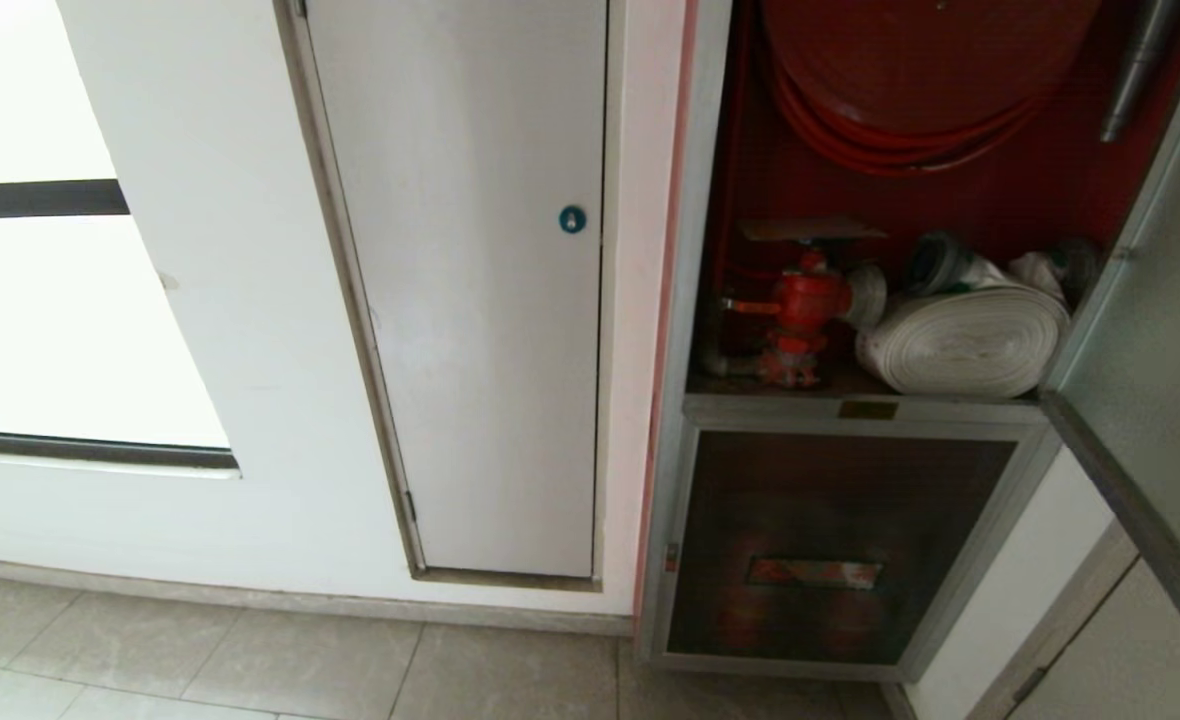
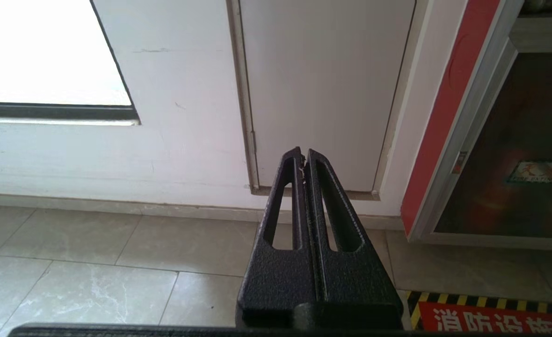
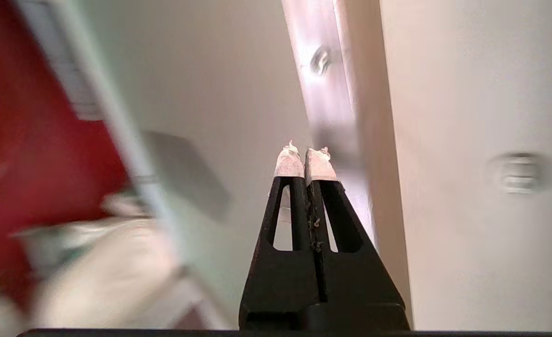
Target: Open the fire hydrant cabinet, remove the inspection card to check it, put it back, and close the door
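The right end effector [image 3: 304, 159] has its 2 white-tipped fingers pressed together with nothing between them, in front of the pale inner face of the open door [image 3: 238, 93]. The left end effector [image 2: 303, 161] is likewise closed and empty, hanging low over the grey floor tiles [image 2: 93, 248] and pointing at the plain white panel [image 2: 323, 89].

In the head view neither arm shows. The fire hydrant cabinet [image 1: 695, 300] stands at right, silver-framed and red-lined, with its door [image 1: 1150, 330] swung out to the right edge. Inside, a red hose reel [image 1: 910, 70] hangs at the top; below it a red valve [image 1: 800, 310] stands beside a white rolled hose [image 1: 960, 340] on the shelf. Under the shelf is a shorter dark glass panel [image 1: 830, 540] with an orange label [image 1: 815, 572].
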{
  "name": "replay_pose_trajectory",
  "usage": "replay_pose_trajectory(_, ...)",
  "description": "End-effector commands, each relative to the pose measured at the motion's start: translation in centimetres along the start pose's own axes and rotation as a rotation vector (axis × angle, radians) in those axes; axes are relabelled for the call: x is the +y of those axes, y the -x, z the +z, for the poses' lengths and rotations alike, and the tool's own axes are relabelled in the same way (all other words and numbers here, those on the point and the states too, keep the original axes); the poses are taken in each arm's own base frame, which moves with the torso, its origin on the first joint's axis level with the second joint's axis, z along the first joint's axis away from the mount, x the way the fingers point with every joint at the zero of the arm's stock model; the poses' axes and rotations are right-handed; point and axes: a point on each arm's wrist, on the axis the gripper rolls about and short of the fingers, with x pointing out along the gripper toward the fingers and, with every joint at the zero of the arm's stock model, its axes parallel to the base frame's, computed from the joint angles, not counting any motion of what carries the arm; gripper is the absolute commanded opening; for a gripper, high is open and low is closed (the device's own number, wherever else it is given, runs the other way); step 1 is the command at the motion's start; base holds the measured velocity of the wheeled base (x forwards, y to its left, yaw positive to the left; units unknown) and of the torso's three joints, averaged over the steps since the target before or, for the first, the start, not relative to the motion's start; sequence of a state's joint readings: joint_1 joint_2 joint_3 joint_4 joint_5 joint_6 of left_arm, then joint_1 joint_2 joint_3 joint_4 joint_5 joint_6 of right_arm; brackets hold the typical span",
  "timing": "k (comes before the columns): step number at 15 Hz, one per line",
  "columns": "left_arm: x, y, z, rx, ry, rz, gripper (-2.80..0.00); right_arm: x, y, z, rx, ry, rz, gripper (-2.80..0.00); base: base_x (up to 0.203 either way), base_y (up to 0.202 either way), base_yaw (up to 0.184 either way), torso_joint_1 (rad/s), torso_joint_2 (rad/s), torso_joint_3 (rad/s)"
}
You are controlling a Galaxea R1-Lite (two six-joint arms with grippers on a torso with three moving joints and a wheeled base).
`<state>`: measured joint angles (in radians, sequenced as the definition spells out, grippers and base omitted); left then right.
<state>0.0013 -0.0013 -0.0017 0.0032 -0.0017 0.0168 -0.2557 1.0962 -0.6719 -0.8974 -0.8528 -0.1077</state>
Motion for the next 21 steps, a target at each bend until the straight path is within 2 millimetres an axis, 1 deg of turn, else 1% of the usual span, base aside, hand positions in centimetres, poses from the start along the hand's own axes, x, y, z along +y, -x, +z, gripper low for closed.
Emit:
replay_pose_trajectory(1,0.0,0.0,0.0,0.001,0.0,0.0,-2.8,-0.9,-0.5,-0.1,-0.009,0.03,-0.067,-2.8,0.0,0.0,0.0,0.0,0.0,0.0)
replay_pose_trajectory(4,0.0,0.0,0.0,0.0,0.0,0.0,-2.8,-1.8,-1.2,-0.3,-0.008,0.066,-0.146,-2.8,0.0,0.0,0.0,0.0,0.0,0.0)
replay_pose_trajectory(6,0.0,0.0,0.0,0.001,0.0,0.0,-2.8,-2.1,-1.8,-1.1,0.033,0.086,-0.18,-2.8,0.0,0.0,0.0,0.0,0.0,0.0)
replay_pose_trajectory(8,0.0,0.0,0.0,0.0,0.0,-0.001,-2.8,-2.1,-1.8,-1.6,0.069,0.081,-0.165,-2.8,0.0,0.0,0.0,0.0,0.0,0.0)
replay_pose_trajectory(10,0.0,0.0,0.0,0.001,0.0,0.0,-2.8,-2.0,-1.8,-1.7,0.072,0.079,-0.135,-2.8,0.0,0.0,0.0,0.0,0.0,0.0)
replay_pose_trajectory(12,0.0,0.0,0.0,0.001,0.0,-0.001,-2.8,-1.8,-1.7,-1.7,0.074,0.073,-0.064,-2.8,0.0,0.0,0.0,0.0,0.0,0.0)
replay_pose_trajectory(16,0.0,0.0,0.0,0.001,0.0,0.0,-2.8,-0.6,-0.8,-1.8,0.097,0.044,0.125,-2.8,0.0,0.0,0.0,0.0,0.0,0.0)
replay_pose_trajectory(19,0.0,0.0,0.0,0.001,0.0,0.0,-2.8,0.7,0.9,-1.7,0.126,0.003,0.276,-2.8,0.0,0.0,0.0,0.0,0.0,0.0)
replay_pose_trajectory(21,0.0,0.0,0.0,0.001,0.0,-0.001,-2.8,0.9,2.6,-1.6,0.145,-0.026,0.378,-2.8,0.0,0.0,0.0,0.0,0.0,0.0)
